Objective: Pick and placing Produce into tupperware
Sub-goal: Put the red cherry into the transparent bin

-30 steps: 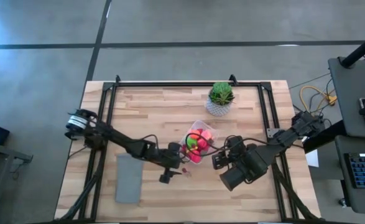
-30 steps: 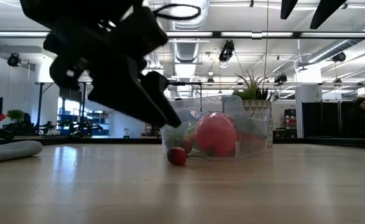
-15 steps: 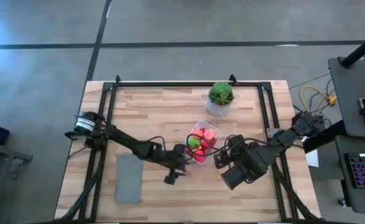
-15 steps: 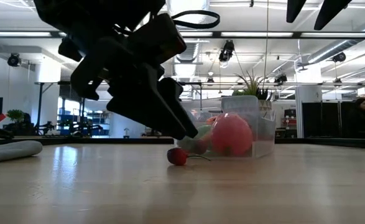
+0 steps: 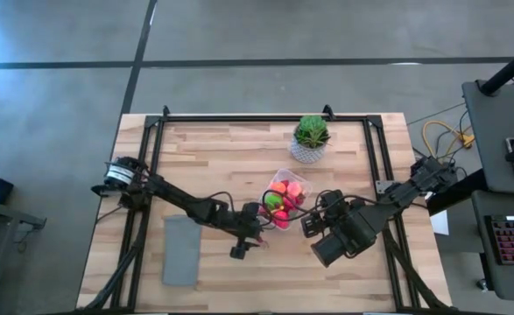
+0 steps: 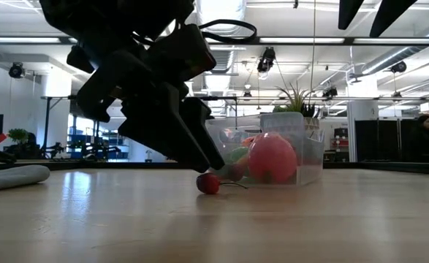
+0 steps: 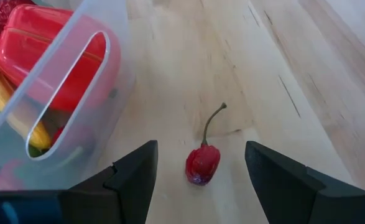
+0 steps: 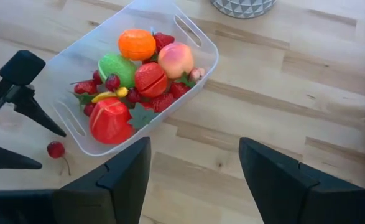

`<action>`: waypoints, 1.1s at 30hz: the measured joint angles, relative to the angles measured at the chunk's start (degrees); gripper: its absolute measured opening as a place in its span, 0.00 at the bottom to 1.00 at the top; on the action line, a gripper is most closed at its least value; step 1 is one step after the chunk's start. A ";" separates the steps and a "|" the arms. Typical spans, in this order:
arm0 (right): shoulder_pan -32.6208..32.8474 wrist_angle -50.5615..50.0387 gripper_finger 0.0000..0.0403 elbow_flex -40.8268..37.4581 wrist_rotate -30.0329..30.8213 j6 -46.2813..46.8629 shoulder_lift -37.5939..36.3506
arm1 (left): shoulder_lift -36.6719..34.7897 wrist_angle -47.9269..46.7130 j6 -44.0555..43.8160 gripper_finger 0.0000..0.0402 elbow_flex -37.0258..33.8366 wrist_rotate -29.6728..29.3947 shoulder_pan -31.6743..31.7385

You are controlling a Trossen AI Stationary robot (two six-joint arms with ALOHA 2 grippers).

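Left fingers: the fingers (image 7: 135,180) of the left gripper (image 7: 198,177) are held apart, one on each side of the cherry (image 7: 202,163). Nothing is squeezed yet.

What is changed: a second ago the left gripper was farther from the tub. Now it is moved in over the cherry and is lowered close to the counter (image 5: 221,153). In the last half second almost nothing is moved.

Cherry: the small red cherry with a stem is left on the counter, just beside the tub's near wall. It is the only piece seen outside the tub.

Tub: the clear tupperware (image 8: 188,34) is filled with the other produce (image 8: 137,79): an orange ball, a green piece, red berries, a peach-coloured one and yellow bits.

Right fingers: the fingers (image 8: 123,171) of the right gripper (image 8: 194,174) are held apart too, and nothing is held. They are kept near the tub's other side.

What it means: the job looks almost done. It seems the last piece is about to be pinched, lifted and dropped in.
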 joint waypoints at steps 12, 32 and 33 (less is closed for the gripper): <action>0.00 0.00 0.59 -0.02 0.00 0.04 0.00 | 0.20 -0.42 -0.25 0.57 0.00 1.52 -1.36; 0.00 0.00 0.59 -0.11 0.04 -0.24 0.01 | 0.33 -0.23 -4.37 0.57 -0.07 0.23 -1.64; 0.00 0.00 0.59 -0.13 0.04 -0.24 0.02 | 0.33 -0.21 -4.37 0.57 -0.07 0.15 -1.62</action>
